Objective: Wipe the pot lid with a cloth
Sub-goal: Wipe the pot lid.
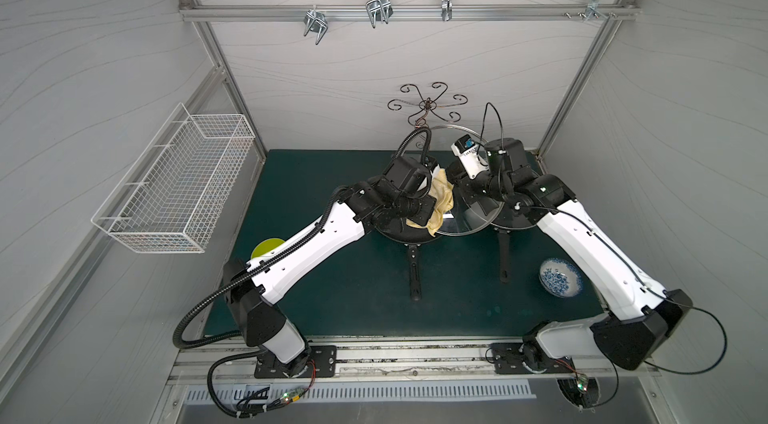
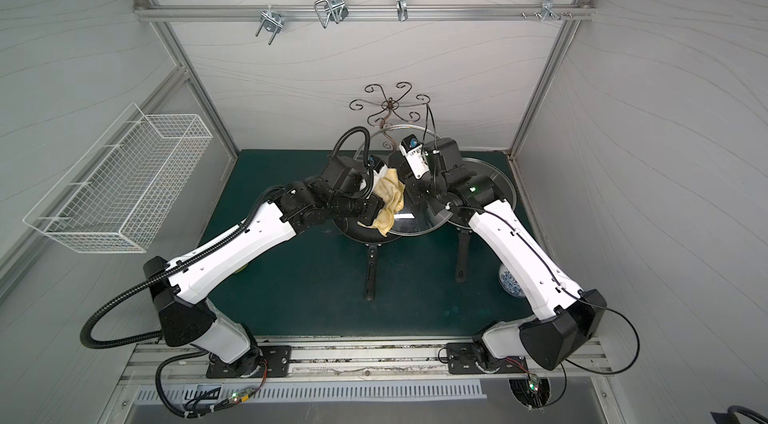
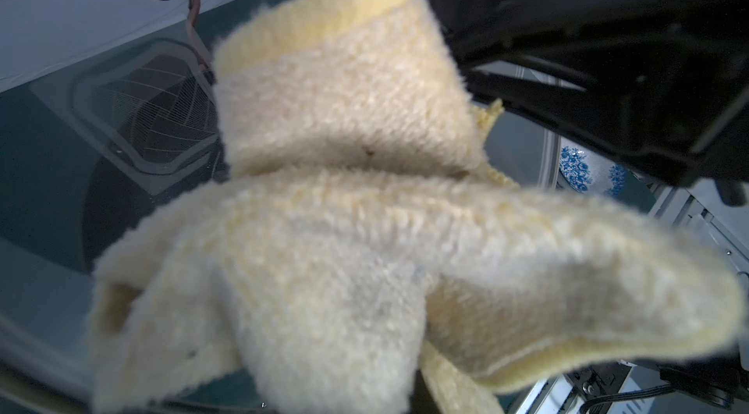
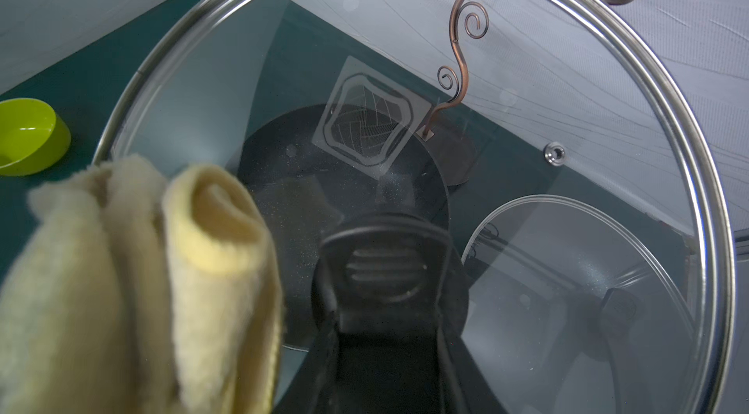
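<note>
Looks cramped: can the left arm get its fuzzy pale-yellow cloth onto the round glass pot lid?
Probably yes: the left gripper, shut on the cloth, is right beside the lid, which the right gripper holds by its knob; nothing lies between.

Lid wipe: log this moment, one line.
left pincer: shut on cloth | right pincer: shut on lid | cloth: at lid glass | lid: raised, tilted
</note>
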Motion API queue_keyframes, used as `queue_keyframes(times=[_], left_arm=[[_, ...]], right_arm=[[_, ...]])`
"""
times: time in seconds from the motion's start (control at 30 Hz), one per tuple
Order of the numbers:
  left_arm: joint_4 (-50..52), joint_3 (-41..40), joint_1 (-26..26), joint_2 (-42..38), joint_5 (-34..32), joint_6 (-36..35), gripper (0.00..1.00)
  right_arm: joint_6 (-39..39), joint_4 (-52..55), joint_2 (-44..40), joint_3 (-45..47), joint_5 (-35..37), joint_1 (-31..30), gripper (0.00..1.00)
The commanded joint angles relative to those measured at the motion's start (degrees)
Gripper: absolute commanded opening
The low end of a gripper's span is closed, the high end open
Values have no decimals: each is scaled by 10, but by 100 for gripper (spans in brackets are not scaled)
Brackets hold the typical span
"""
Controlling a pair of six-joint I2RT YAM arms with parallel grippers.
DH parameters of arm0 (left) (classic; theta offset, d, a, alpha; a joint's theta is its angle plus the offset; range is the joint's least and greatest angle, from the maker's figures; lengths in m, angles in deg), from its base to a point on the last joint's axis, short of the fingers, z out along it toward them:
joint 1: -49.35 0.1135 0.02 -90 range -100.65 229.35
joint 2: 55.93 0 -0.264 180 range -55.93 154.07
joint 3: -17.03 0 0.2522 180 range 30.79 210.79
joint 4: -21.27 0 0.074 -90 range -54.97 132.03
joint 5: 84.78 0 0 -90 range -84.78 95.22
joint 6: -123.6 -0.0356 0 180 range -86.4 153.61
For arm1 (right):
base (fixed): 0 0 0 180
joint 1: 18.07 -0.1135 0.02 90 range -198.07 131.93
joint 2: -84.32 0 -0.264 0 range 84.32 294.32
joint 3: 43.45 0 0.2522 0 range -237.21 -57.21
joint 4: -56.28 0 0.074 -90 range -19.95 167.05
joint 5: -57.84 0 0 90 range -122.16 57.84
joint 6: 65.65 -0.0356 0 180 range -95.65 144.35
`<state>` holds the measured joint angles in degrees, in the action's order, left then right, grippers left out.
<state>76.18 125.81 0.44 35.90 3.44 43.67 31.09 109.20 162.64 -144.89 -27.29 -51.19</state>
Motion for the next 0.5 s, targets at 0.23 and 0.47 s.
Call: queue_keyframes(times=[0.23,0.47], left_arm=[[-22,39,-30,52,23,6,0],[-15,24,-28,34,-20,4,0]], right_arm=[[-52,-124,-30,-34,-47,3,0],[-44,-130,-45,-12,-42,10,0]])
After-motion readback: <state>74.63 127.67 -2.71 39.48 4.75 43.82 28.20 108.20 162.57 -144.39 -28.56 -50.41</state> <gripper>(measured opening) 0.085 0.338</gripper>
